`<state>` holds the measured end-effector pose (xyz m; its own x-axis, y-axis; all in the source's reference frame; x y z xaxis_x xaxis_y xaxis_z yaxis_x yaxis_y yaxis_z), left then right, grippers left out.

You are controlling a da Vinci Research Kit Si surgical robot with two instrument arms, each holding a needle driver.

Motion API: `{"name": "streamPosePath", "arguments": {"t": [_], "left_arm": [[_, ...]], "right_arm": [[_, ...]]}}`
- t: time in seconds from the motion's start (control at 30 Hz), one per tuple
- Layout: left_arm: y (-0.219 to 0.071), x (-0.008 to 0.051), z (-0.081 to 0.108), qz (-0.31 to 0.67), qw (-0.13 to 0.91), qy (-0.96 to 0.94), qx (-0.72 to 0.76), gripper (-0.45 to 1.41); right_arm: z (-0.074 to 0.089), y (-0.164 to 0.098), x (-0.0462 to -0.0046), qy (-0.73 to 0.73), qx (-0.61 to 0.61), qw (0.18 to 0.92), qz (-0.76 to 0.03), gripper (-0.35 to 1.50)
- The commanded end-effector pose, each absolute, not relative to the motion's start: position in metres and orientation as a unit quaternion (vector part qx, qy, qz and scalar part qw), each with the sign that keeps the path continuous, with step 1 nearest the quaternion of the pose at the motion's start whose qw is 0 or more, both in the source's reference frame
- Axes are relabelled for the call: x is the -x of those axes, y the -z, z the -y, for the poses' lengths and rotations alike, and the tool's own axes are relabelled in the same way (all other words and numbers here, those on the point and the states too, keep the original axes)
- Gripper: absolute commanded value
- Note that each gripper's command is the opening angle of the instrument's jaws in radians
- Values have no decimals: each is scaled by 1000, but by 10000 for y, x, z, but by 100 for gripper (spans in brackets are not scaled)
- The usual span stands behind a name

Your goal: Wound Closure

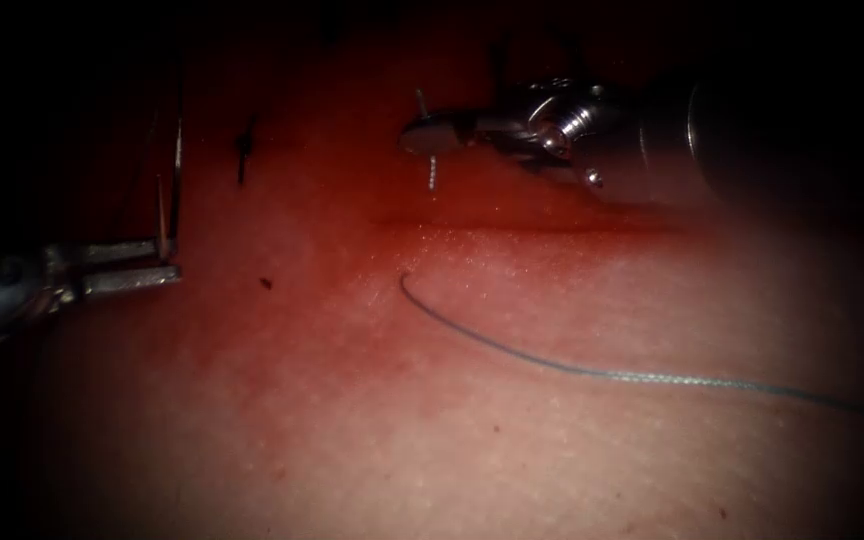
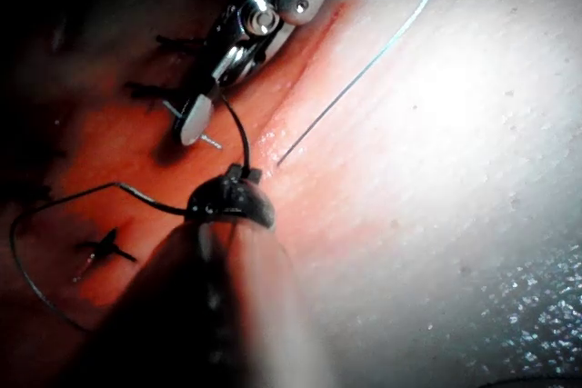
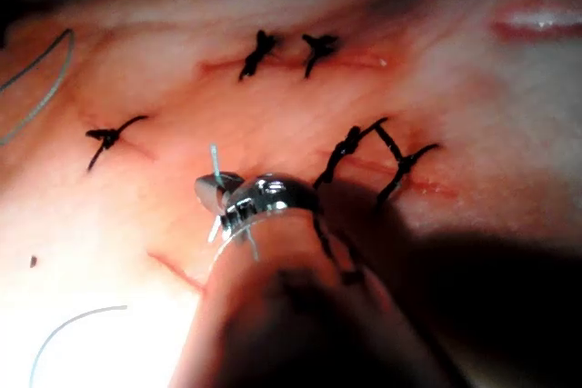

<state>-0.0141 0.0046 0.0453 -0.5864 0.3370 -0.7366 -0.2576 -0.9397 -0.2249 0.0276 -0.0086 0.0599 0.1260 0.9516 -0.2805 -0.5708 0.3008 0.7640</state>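
1. Reddened tissue (image 1: 372,400) fills the bench scene, wet with red fluid (image 1: 512,215) along a shallow horizontal cut (image 1: 522,225).
2. From the picture's right comes the right tool (image 1: 430,135); its jaws are pressed together on a pale thread.
3. Short bits of the thread stick out above and below the jaws — it hangs just over the tissue, above the cut, not in it.
4. At the left edge sits the left tool (image 1: 157,265), its jaws holding the needle, which rises up from them.
5. In the left wrist view the needle points from the left tool's tip toward the right tool.
6. A pale thread (image 1: 592,372) lies loose on the tissue below the cut.
7. Dark knotted stitches (image 3: 259,50) show in the right wrist view — several of them, spread over the tissue.
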Motion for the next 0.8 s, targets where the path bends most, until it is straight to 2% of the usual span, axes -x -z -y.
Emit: {"name": "streamPosePath", "arguments": {"t": [0.03, 0.2, 0.5, 0.8], "left_arm": [[-457, 147, -49, 46, 167, -889, 424, -45], [-457, 147, -49, 47, 166, -890, 423, -45], [-457, 147, -49, 47, 166, -890, 423, -45], [-473, 143, -57, 8, 155, -909, 387, -45]], "right_arm": [[81, -602, -287, -535, -248, 709, -387, -35], [79, -600, -284, -537, -251, 709, -382, -35], [61, -567, -281, -499, -218, 695, -469, -35], [57, -543, -284, -488, -209, 689, -493, -35]]}}
